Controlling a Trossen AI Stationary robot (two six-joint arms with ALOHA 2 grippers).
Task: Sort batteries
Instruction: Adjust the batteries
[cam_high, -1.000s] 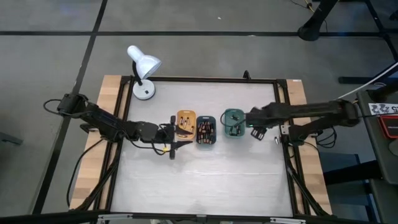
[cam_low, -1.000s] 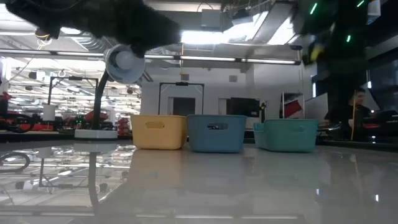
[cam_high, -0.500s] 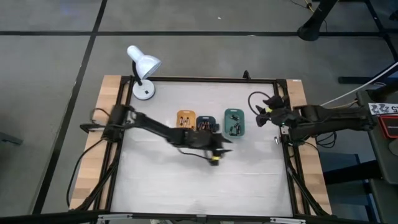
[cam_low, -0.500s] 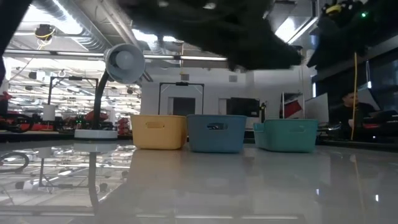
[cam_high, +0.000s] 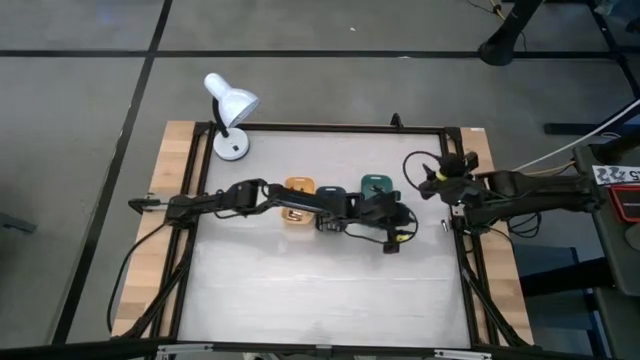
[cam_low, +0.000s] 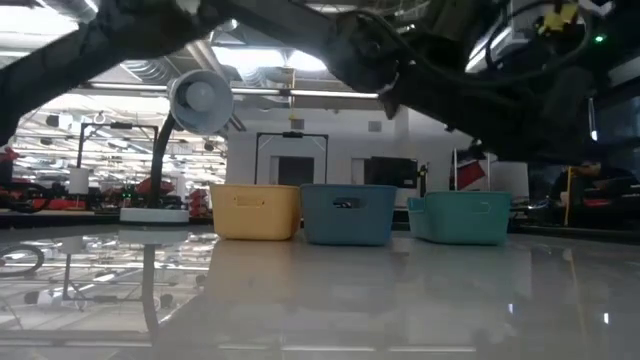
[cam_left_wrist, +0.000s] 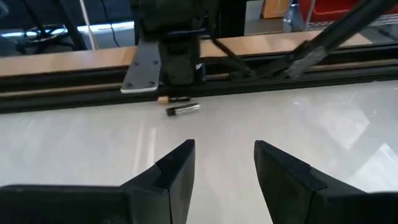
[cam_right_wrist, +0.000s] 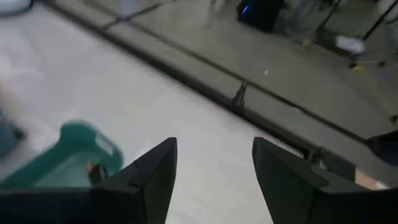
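A white desk lamp (cam_high: 229, 108) stands at the far left corner of the surface (cam_high: 320, 290). The left arm stretches across the row of trays, hiding most of them: the orange tray (cam_high: 297, 186) shows beside its forearm, the dark teal tray (cam_low: 347, 213) lies under it, and the green tray (cam_high: 377, 183) is just behind the left hand (cam_high: 398, 241). That hand hangs released, fingers (cam_left_wrist: 177, 169) apart and empty, above bare surface past the green tray. Ahead of it, close to the right edge rail, two batteries lie loose. The right hand (cam_high: 425, 183) waits near that edge, right of the green tray, its fingers (cam_right_wrist: 155, 168) spread and holding nothing.
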